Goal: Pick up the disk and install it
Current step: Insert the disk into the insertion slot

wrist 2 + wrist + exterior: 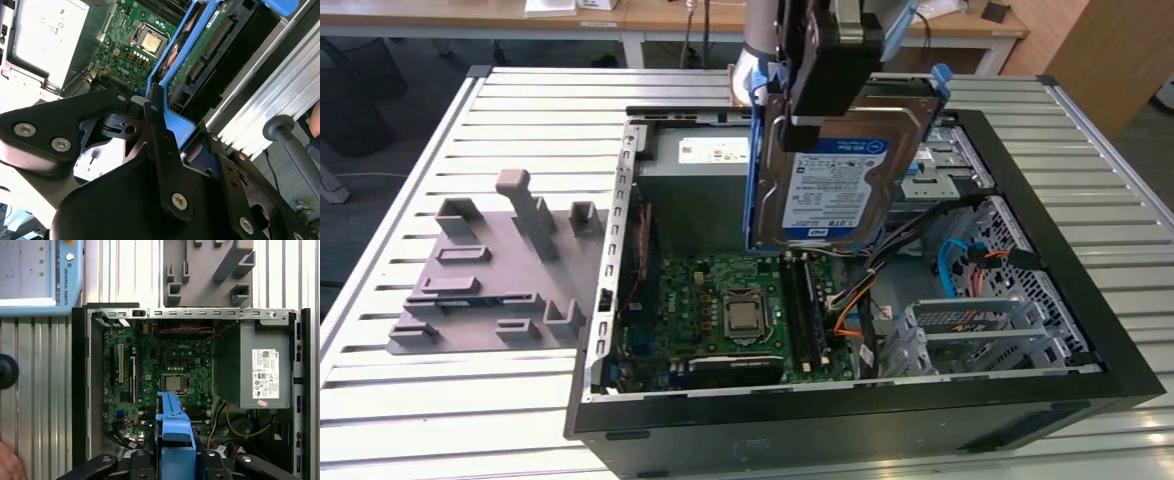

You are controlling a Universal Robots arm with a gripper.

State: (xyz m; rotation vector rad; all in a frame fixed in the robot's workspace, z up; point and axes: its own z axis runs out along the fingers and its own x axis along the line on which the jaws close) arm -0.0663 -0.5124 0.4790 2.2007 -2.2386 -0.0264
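The disk (838, 190) hangs upright above the open computer case (854, 412), label facing the exterior view, blue rails along its edges. My gripper (830, 105) is shut on its upper end, over the case's back half. In the second wrist view the disk's green circuit side (200, 55) and blue rail show just past my fingers (159, 131). The first wrist view looks straight down on the blue rail (175, 440), above the motherboard (165, 370).
Inside the case sit a grey power-supply box (255, 370), cables and a silver drive cage (987, 330). A grey plastic fixture (494, 270) lies on the slatted table at the exterior view's left. A hand (7, 465) and a pendant (35, 270) are beside the case.
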